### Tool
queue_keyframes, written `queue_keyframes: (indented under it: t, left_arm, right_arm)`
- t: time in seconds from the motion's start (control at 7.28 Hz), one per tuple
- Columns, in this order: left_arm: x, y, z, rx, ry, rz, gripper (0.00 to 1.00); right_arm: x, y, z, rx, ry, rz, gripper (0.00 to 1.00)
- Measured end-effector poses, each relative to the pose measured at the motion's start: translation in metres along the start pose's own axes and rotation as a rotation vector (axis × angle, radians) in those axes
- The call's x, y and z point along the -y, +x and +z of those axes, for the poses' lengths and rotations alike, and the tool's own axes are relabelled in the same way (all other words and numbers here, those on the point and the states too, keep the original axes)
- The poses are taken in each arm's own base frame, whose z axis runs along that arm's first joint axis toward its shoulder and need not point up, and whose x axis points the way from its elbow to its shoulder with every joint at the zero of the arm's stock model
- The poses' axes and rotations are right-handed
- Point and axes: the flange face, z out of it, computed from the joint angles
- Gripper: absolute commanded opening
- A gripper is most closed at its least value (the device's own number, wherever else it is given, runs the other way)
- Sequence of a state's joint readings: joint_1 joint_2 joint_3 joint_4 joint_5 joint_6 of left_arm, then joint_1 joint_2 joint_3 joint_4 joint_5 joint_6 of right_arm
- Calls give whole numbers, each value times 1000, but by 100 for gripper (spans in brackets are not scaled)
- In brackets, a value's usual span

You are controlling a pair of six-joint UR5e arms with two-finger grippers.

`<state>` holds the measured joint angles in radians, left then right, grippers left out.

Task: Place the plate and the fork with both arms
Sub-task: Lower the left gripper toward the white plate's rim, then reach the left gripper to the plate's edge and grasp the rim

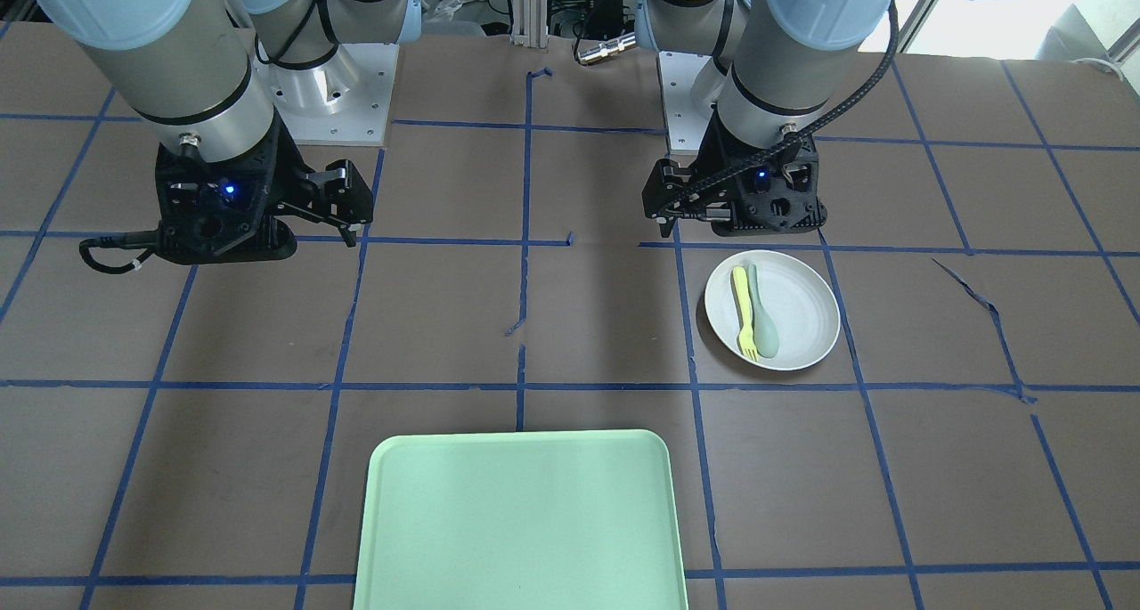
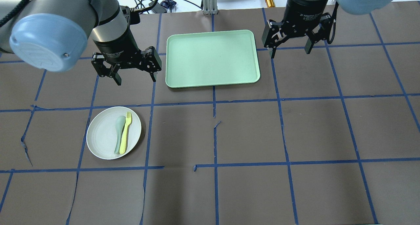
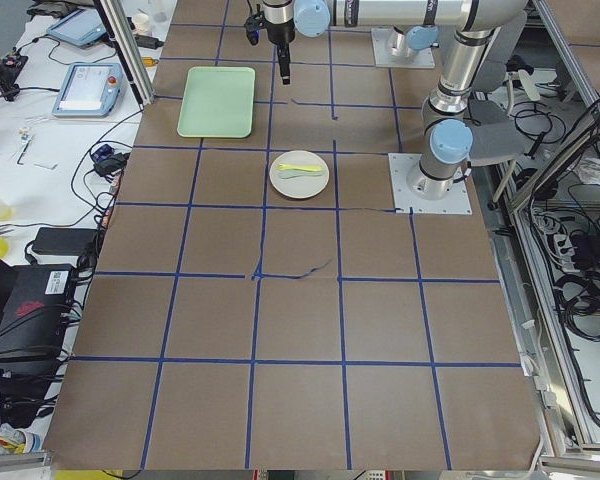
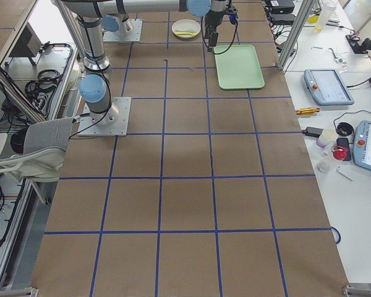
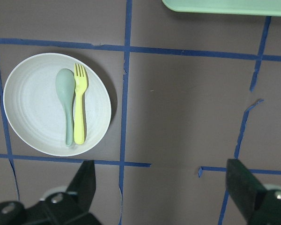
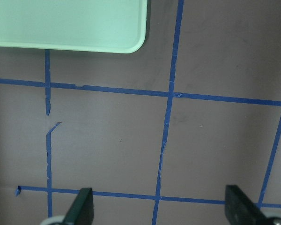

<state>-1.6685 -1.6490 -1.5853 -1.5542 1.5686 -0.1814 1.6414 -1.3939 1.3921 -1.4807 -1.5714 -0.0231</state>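
Note:
The white plate [image 2: 100,141] lies on the table on my left side. It also shows in the front view [image 1: 806,312] and the left wrist view [image 5: 30,110]. The pale-yellow fork [image 2: 125,133] lies on the plate beside a grey-green spoon [image 2: 118,133]; the fork also shows in the left wrist view [image 5: 78,110]. My left gripper [image 2: 135,78] hangs open and empty above the table, just beyond the plate. Its jaws show spread in the left wrist view [image 5: 164,187]. My right gripper [image 2: 290,52] is open and empty, right of the tray.
A mint-green rectangular tray [image 2: 211,57] lies between the two grippers at the far middle of the table. Its corner shows in the right wrist view [image 6: 61,23]. Blue tape lines grid the brown table cover [image 2: 295,136].

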Motion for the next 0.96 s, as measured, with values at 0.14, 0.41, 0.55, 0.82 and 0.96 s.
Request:
queue_keyframes:
  t: [0.14,0.41,0.55,0.82,0.96]
  left_arm:
    - [0,-2,-3,-2,9,-3,100]
    - [1,-8,-7,-5,25,-12,100]
    - [3,-12,-8,-6,29,-16,100]
    - [14,-40,-8,-10,29,-38,100]
    - [22,-71,-2,-15,17,-30,100]
  right_arm:
    - [1,0,2,0,2,0,100]
    - [2,0,7,1,-5,0,100]
    - [2,0,8,1,-4,0,100]
    - [4,1,11,-4,0,-1,100]
    - [5,1,12,-9,-1,0,100]
